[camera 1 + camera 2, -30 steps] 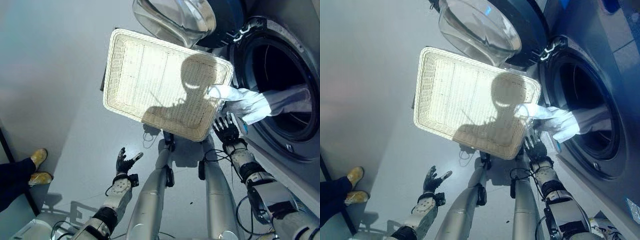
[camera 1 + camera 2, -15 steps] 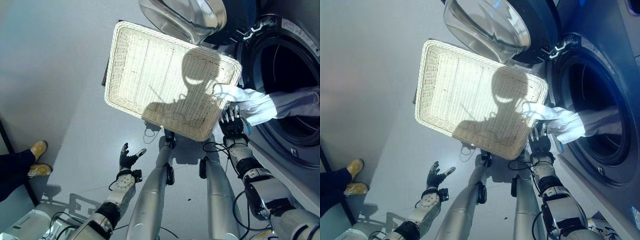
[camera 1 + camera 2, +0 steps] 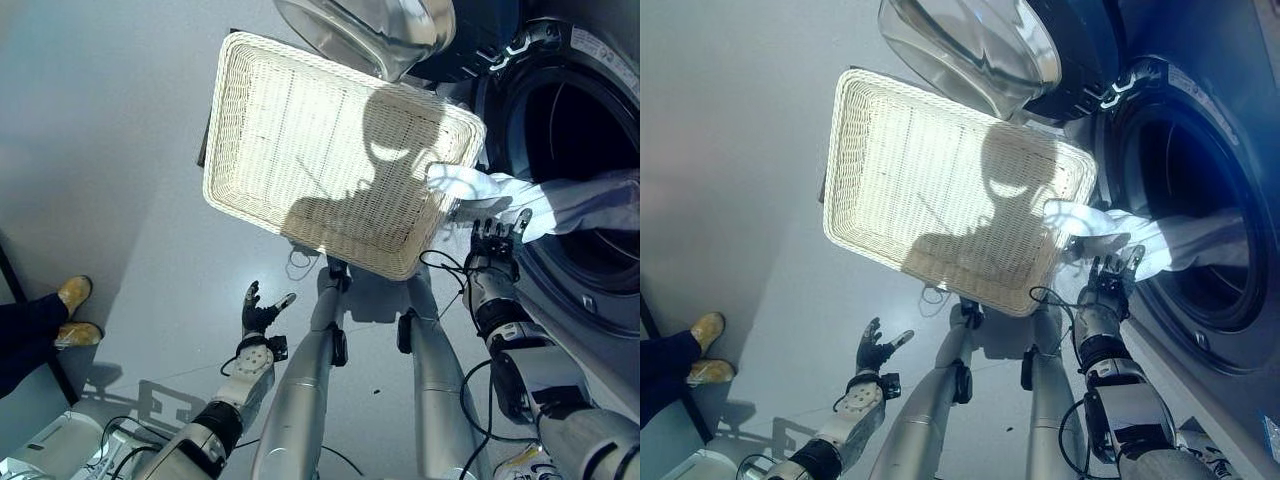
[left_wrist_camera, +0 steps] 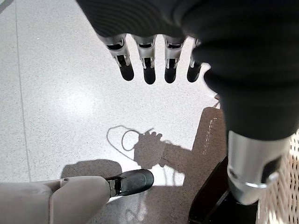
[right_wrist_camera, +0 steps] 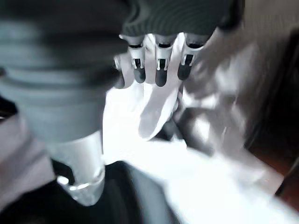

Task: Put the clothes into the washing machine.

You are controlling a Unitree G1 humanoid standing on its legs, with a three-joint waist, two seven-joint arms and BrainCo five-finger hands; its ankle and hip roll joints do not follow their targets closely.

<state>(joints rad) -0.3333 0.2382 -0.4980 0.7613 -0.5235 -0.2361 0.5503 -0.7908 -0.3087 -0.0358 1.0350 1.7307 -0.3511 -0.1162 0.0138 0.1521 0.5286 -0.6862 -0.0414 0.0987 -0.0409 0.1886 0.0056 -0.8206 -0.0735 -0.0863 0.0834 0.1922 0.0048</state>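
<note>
A white garment (image 3: 500, 195) hangs half out of the washing machine's round drum opening (image 3: 585, 130), its free end draped over the corner of a white wicker basket (image 3: 230, 120). My right hand (image 3: 495, 245) is just below the hanging cloth at the drum's rim, fingers straight and spread. The right wrist view has its fingers (image 5: 159, 70) reaching onto the white garment (image 5: 154, 116) without curling round it. My left hand (image 3: 258, 315) hovers high over the floor, open and holding nothing; its fingers (image 4: 148, 70) hang straight over the speckled floor.
The washer's glass door (image 3: 370, 25) stands swung open above the basket's far edge. A person's legs and yellow shoes (image 3: 75, 295) are at the left. Grey floor stretches left of the basket.
My right hand has moved from the basket's corner rightward to just under the hanging garment at the drum's rim. The left hand has hardly moved.
</note>
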